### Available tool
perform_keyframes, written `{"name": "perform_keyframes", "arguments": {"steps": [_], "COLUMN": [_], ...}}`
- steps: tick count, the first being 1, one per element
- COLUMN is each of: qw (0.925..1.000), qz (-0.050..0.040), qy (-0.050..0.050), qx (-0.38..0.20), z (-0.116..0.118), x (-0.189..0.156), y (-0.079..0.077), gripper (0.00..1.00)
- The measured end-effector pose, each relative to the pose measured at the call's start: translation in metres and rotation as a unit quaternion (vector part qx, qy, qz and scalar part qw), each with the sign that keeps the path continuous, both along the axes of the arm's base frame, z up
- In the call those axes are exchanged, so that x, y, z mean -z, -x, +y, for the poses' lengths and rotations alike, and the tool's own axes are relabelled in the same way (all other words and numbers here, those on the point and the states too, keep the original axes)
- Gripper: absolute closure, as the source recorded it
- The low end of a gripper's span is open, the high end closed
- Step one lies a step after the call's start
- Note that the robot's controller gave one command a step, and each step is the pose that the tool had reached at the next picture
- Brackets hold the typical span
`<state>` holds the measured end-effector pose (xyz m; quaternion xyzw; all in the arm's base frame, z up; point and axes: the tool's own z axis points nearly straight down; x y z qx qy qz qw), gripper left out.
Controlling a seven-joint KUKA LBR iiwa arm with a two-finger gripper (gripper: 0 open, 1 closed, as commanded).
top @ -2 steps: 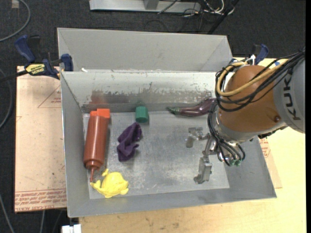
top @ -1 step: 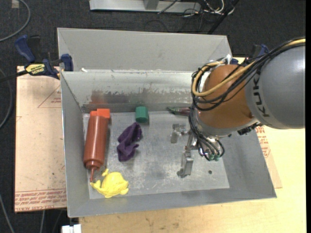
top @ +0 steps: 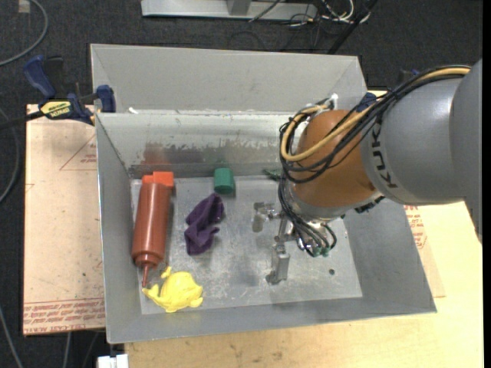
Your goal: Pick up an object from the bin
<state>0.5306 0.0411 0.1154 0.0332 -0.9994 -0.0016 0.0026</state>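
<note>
My gripper [top: 270,244] hangs low over the bin floor, right of the middle. It is open, one finger [top: 262,216] toward the back and the other [top: 278,270] toward the front, with only bare floor between them. A crumpled purple soft thing [top: 202,223] lies just to its left, apart from the fingers. A small green cylinder [top: 223,179] stands at the back wall, up and left of the gripper.
A brown squeeze bottle [top: 151,223] with an orange base lies along the left wall, nozzle toward the front. A yellow lumpy toy [top: 178,290] sits in the front left corner. The arm and its orange cover overhang the bin's right half.
</note>
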Motion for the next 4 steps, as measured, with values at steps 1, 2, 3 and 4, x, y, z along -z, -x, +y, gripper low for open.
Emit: {"name": "perform_keyframes", "arguments": {"steps": [1, 2, 3, 4], "qw": [0.9998, 0.9982, 0.9993, 0.9980], "qz": [-0.0041, -0.0016, -0.0040, -0.0069], "qy": [0.001, 0.001, 0.000, 0.000], "qx": [-0.020, 0.060, -0.037, -0.062], "z": [0.015, 0.045, 0.063, 0.083], "x": [0.020, 0.013, -0.014, -0.007], "y": [-0.003, -0.027, -0.042, -0.058], "gripper": [0.00, 0.00, 0.00, 0.00]}}
